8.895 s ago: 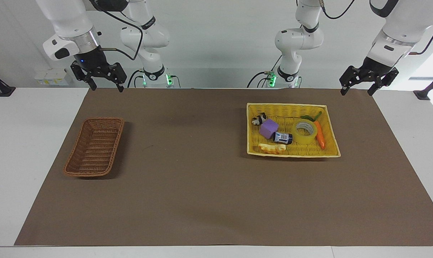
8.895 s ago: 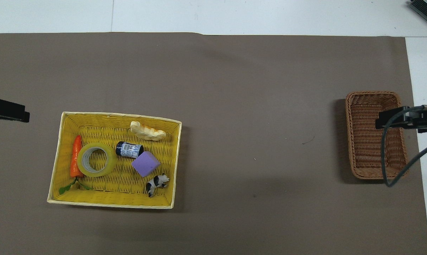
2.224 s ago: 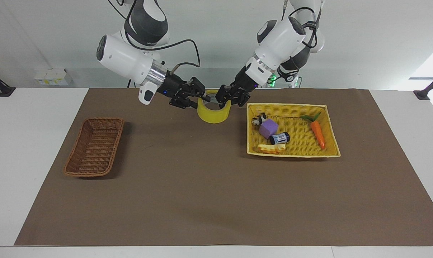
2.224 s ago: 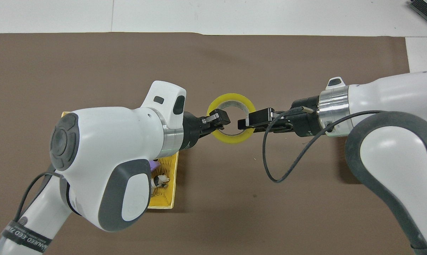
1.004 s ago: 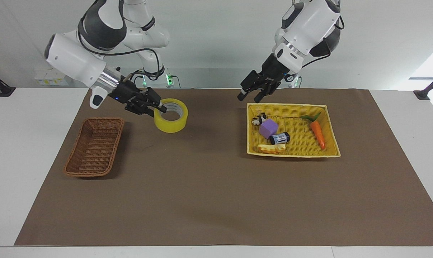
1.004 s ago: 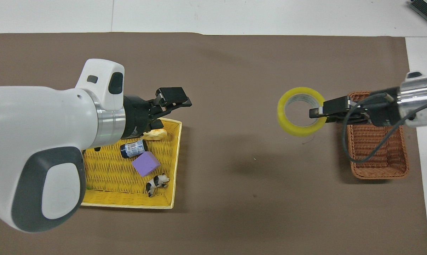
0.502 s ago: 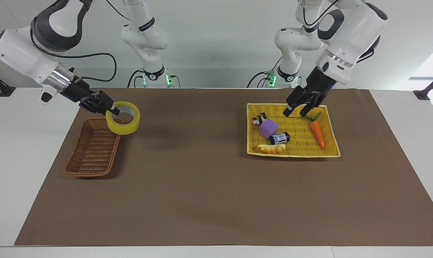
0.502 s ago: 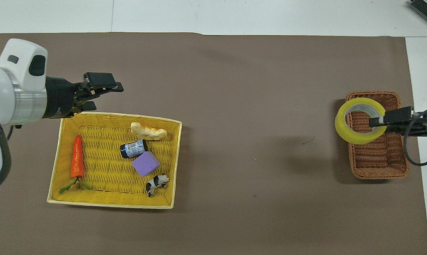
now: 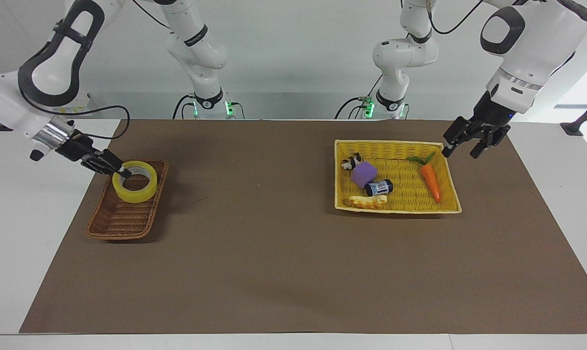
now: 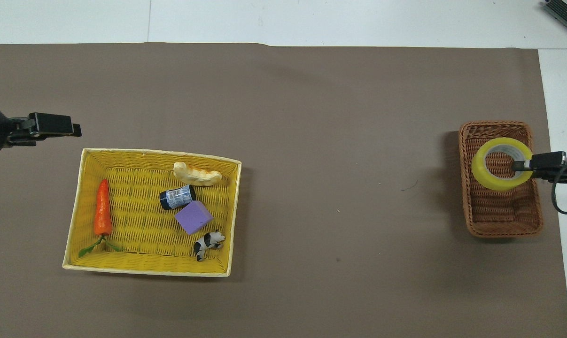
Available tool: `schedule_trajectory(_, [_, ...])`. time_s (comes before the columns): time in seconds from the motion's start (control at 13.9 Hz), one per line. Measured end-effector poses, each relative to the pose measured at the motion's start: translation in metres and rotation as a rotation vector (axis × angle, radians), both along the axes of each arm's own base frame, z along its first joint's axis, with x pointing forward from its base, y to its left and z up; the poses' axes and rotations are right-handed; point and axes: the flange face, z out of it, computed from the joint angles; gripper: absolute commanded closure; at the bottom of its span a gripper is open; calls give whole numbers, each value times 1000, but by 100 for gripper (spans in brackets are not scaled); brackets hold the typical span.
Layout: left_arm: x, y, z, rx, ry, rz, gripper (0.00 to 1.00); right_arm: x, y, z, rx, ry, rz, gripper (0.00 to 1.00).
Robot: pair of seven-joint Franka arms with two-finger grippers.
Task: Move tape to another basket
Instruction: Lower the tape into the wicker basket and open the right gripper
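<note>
Since half a second ago the right gripper [image 9: 122, 171] has carried the tape [image 9: 135, 181] from over the basket [image 9: 109, 230] rim to over its inside, at the end farther from the robots, and the left gripper [image 9: 461, 148] has pulled off the yellow basket [image 9: 344, 204] to hang over the mat [image 9: 293, 272] at that basket's corner nearest the left arm's base. Left to right in the facing view: right gripper clamped on the tape wall, one finger inside the core; the roll is held up above the wicker basket; then bare mat; then the yellow basket with toy cow [image 9: 351, 161], purple block [image 9: 364, 174], small bottle [image 9: 382, 187], a pale yellow toy [image 9: 368, 201] and carrot [image 9: 432, 182]; then the left gripper, fingers apart, holding nothing, moving away. Risks: the basket is narrow and the roll nearly spans it, so a release while raised could land it on the sloping side and tip it onto the rim or out. The inner finger could also snag the core on retreat and drag the roll or the light basket along. Facing view shows tape height and both arms; overhead view shows the tape [image 10: 502, 164] centred across the basket [image 10: 504, 230] width, finger [image 10: 523, 165] reaching into the core, and only the tip of the left gripper [image 10: 72, 130].
</note>
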Motion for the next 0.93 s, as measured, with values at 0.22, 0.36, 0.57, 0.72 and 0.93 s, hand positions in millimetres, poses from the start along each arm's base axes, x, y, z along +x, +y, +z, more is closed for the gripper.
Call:
schedule_trajectory(0.22, [-4, 4, 7, 105, 20, -100, 0, -8, -33, -42, -5, -14, 25, 100])
schedule_trajectory(0.36, [-7, 8, 13, 163, 43, -120, 0, -8, -38, -55, -6, -11, 28, 100])
schedule_trajectory(0.57, [-13, 11, 23, 177, 67, -121, 0, -5, -36, -56, -9, -14, 30, 100])
schedule_trajectory(0.72, [-20, 8, 24, 178, 98, -132, 0, -4, -35, -57, -11, -15, 31, 100])
schedule_trajectory(0.93, [-29, -1, 30, 185, 109, -169, 0, -1, -32, -60, -22, -20, 31, 65])
